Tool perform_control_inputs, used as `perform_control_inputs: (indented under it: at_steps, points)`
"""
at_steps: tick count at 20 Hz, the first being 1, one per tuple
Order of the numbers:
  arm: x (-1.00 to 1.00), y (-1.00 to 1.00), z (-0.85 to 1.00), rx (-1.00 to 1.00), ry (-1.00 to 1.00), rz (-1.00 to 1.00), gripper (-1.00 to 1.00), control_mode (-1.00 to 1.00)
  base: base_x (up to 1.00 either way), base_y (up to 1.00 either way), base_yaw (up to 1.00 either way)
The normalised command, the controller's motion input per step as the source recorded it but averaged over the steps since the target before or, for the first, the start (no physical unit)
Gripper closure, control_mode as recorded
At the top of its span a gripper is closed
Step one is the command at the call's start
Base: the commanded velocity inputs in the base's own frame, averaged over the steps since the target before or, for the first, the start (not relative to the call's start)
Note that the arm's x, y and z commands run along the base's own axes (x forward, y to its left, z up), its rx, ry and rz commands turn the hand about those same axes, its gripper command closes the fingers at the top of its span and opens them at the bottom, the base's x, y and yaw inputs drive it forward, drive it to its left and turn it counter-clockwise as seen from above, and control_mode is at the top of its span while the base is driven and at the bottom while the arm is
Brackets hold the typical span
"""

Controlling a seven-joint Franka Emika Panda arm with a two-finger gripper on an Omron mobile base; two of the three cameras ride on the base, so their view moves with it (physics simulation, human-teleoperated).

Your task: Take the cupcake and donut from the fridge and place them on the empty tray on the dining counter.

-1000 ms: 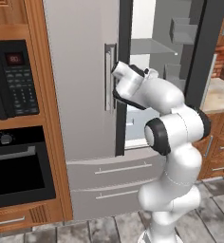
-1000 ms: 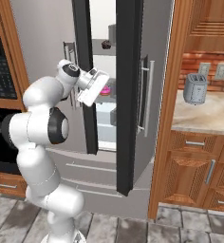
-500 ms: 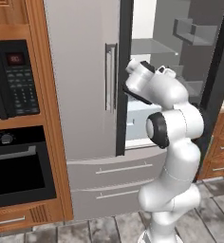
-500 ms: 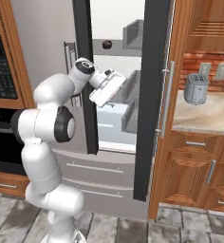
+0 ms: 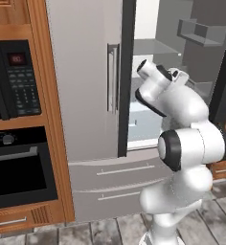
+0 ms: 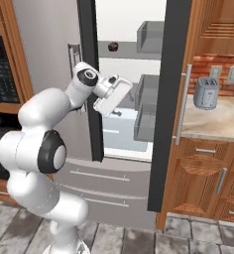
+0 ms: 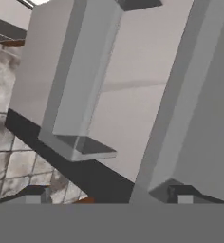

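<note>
The fridge (image 5: 81, 95) stands with its left door shut and its right door (image 6: 169, 99) swung wide open. A tiny dark cupcake (image 6: 113, 46) sits on an upper grey shelf inside. My white hand (image 6: 111, 96) hangs in the opening, below and slightly left of the cupcake. In the hand view my gripper (image 7: 108, 197) is open, its fingertips (image 7: 35, 194) far apart with nothing between them, facing the grey door bins (image 7: 76, 95). The donut is hidden. The tray and the dining counter are out of view.
A built-in microwave (image 5: 14, 76) and oven (image 5: 19, 172) fill the wooden wall left of the fridge. A toaster (image 6: 206, 93) stands on the wall counter (image 6: 223, 119) to the right. Door bins (image 6: 147, 87) jut from the open door. Two fridge drawers (image 5: 119, 182) lie below.
The right fridge door has swung further open. My hand has moved from the door's edge into the opening and now covers the spot where a pink donut showed a second ago.
</note>
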Motion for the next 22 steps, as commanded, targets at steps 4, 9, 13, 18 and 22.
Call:
perform_control_inputs:
  at_steps: [4, 9, 13, 18, 22]
  points:
    - [-0.64, 0.96, 0.53, 0.00, -0.67, -0.03, -1.00, -1.00, 0.00, 0.00, 0.00]
    - [-0.36, 1.00, 0.32, -0.01, -0.83, -0.23, -1.00, -1.00, 0.00, 0.00, 0.00]
    - [-0.44, 1.00, 0.33, 0.05, -0.83, -0.31, -1.00, -1.00, 0.00, 0.00, 0.00]
    - [-0.54, 1.00, 0.23, 0.19, -0.46, -0.14, -1.00, -1.00, 0.00, 0.00, 0.00]
    - [-0.50, 0.97, 0.18, 0.23, -0.15, -0.01, -1.00, -1.00, 0.00, 0.00, 0.00]
